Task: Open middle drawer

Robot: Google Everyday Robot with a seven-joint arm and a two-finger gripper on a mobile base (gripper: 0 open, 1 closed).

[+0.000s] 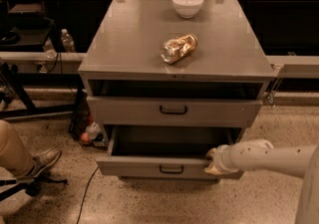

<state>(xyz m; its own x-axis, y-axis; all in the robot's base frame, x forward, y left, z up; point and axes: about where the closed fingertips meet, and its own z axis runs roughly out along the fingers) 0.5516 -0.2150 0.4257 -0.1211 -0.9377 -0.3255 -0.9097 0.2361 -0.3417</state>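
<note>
The middle drawer (144, 167) of the grey metal cabinet (124, 39) is pulled well out, its dark inside showing. Its small black loop handle (171, 169) sits at the centre of its low front panel. My gripper (213, 161) is at the right end of that front panel, against its top edge, on the pale arm (269, 156) coming in from the right. The top drawer (129, 111) with its black handle (173, 110) stands slightly out. The bottom drawer is hidden under the middle one.
A white bowl (187, 5) and a crumpled shiny can (178, 48) lie on the cabinet top. A person's leg and shoe (40, 161) are at the left, with a cable (85, 190) on the floor. A water bottle (67, 41) stands on the left shelf.
</note>
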